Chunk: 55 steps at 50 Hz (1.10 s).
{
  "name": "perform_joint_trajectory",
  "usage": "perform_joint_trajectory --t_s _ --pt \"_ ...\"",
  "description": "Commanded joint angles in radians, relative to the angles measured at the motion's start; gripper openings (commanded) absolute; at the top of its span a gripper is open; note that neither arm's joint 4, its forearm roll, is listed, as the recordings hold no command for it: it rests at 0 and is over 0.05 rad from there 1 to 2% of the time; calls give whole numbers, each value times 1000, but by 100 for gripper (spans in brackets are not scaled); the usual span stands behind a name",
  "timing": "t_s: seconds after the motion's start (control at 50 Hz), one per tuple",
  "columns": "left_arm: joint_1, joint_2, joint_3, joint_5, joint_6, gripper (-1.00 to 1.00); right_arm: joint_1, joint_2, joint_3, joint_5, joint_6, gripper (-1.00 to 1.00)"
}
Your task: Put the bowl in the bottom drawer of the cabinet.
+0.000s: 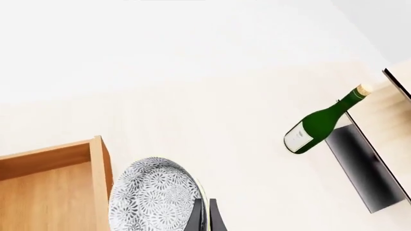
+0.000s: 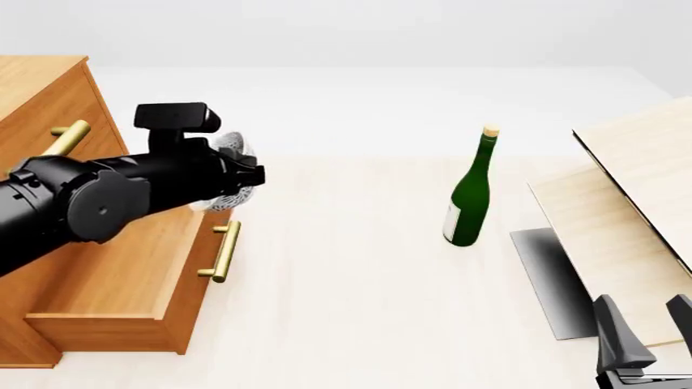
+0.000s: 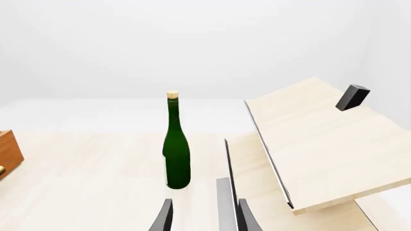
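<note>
A white-grey floral-speckled bowl point(image 1: 154, 195) is seen beside the orange-brown bottom drawer point(image 2: 119, 267); a green bottle point(image 2: 469, 194) with white label stands on the pale tabletop point(image 2: 357, 284).

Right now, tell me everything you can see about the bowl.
The bowl is small, round and shiny, white-grey with a fine flower-like speckle pattern. The left claw pinches its rim, holding it tilted on edge in the air beside the open bottom drawer, not yet inside. In the front view the arm mostly hides it.

Cabinet point(image 2: 44, 105) sitting far left w/ bottom drawer point(image 2: 130, 275) sticking out; bowl point(image 2: 232, 174) hanging above it; bottle point(image 2: 471, 194) standing mid-table; panel structure point(image 2: 627, 211) lying right.
</note>
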Motion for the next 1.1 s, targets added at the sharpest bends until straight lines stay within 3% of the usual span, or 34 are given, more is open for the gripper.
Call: perform_joint_trajectory --t_s 0.02,0.7,1.1 --pt "52 -34 27 -1 10 -100 0 0 0 0 0 100" --pt "179 -172 203 -88 -42 -100 0 0 1 -1 0 100" --pt "219 -182 215 -80 -35 -100 0 0 1 -1 0 100"
